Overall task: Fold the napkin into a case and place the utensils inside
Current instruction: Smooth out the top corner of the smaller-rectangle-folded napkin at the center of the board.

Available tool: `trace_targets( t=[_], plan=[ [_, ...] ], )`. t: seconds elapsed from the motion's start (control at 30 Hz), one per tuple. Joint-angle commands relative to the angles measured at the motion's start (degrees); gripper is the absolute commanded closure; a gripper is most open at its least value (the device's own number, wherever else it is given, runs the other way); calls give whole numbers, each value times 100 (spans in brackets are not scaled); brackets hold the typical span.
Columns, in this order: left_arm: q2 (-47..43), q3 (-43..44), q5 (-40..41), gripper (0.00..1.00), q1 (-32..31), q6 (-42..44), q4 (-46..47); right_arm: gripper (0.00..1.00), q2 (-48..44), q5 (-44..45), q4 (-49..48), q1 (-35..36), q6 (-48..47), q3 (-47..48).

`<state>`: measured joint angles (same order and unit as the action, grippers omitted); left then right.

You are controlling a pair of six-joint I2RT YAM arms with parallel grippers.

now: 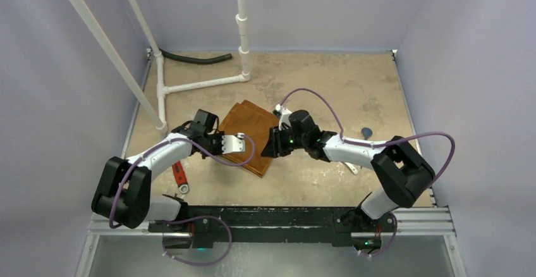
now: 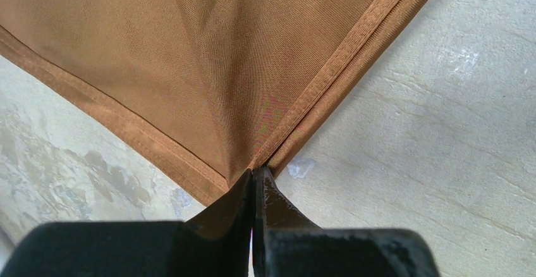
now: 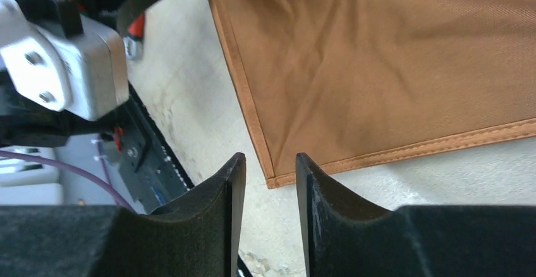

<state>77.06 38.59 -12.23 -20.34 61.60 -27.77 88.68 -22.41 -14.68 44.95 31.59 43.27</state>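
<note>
My left gripper (image 2: 255, 174) is pressed together on a corner of the napkin (image 2: 208, 55). The cloth runs straight into the seam between the two black fingers (image 2: 221, 207), and creases fan out from that pinch across the fabric.

The napkin is rust-orange with a fine weave and a faint sheen. A narrow stitched hem borders every edge I can see. From my left wrist, the right-hand one of the two edges meeting at the pinched corner shows a second hemmed edge running right alongside it, so there is more than one layer here.

From above, the napkin (image 1: 249, 135) is a folded oblong set at a diagonal on the mottled tan table (image 1: 354, 93). It lies nearer to my bases than the foot of the white pipe frame (image 1: 242, 24) and a little to that frame's right. My left gripper (image 1: 243, 145) is at its left edge and my right gripper (image 1: 273, 144) at its right edge.

My right gripper (image 3: 270, 163) has its jaws apart and nothing between them. A flat napkin (image 3: 392, 62) corner rests on the table just beyond the gap, with soft wrinkles crossing the cloth behind it.

Well to the right of the pipe frame, beside my right arm, lie a utensil with a rounded teal end (image 1: 366, 131) and a small white spoon (image 1: 351, 167). A red-handled tool (image 1: 179, 174) lies below the frame's left foot, under my left arm.
</note>
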Motion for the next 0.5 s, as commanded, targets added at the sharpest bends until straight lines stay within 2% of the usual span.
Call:
trace_targets(
  t=[0.0,0.07,0.17,0.23,0.3,0.37,0.47],
  plan=[
    [-180,-82,9,100,21,118,142,63,-31,-815,-486,-483,427,144],
    [-203,-119,27,100,19,122,176,66,126,-841,-578,-703,613,287],
    [-209,-141,43,100,18,132,201,76,497,-1129,-1127,-1135,1254,330],
    [-228,-141,50,100,18,141,208,83,754,-1572,-2095,-1424,2171,131],
    [-235,-140,60,100,7,154,218,85,978,-1637,-2667,-1585,2778,51],
    [-243,-153,82,100,12,166,227,85,1100,-1481,-2595,-1628,2762,192],
    [-258,-188,124,100,5,201,240,86,1274,-1105,-1982,-1656,2356,612]
  ],
)
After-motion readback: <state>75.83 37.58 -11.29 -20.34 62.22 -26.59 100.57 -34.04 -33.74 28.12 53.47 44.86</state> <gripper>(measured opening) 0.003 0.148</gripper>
